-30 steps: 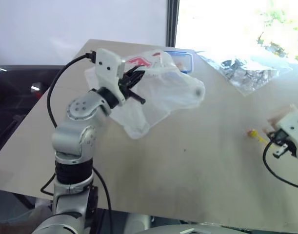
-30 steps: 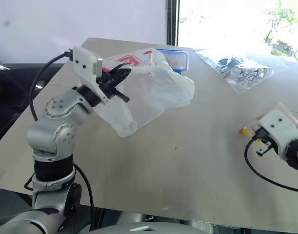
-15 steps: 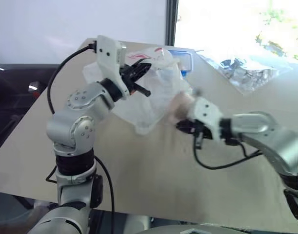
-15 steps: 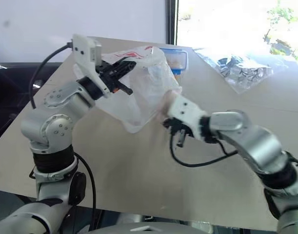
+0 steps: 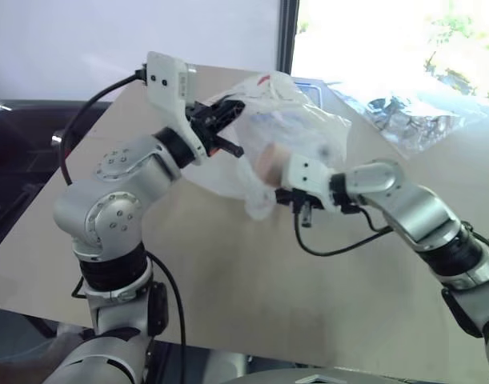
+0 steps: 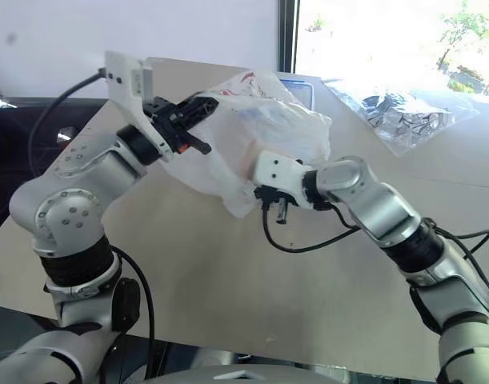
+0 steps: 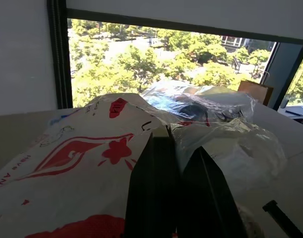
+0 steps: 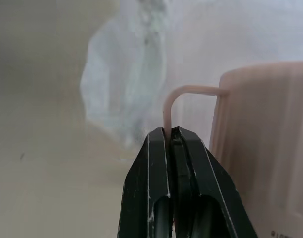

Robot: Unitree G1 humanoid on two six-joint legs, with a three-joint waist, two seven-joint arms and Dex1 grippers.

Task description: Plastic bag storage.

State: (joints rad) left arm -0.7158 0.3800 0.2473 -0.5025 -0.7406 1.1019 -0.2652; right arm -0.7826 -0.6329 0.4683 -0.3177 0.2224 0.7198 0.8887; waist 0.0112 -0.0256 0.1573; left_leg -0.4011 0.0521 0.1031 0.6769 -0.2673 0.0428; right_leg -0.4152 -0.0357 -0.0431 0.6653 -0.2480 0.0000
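Plastic bag (image 5: 288, 136): hangs above the worktop (image 5: 324, 272), pinched by the shut left pincer (image 5: 228, 120); right pincer (image 6: 264, 192), a second ago far off at the worktop's right side, now closed at its lower part, holding a pink mug-like thing (image 8: 263, 148); gathering for storage seems begun.

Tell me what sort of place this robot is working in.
Probably an office or lab room beside a window: a plain beige table, a large window with a dark frame looking onto trees, and a blank white wall.
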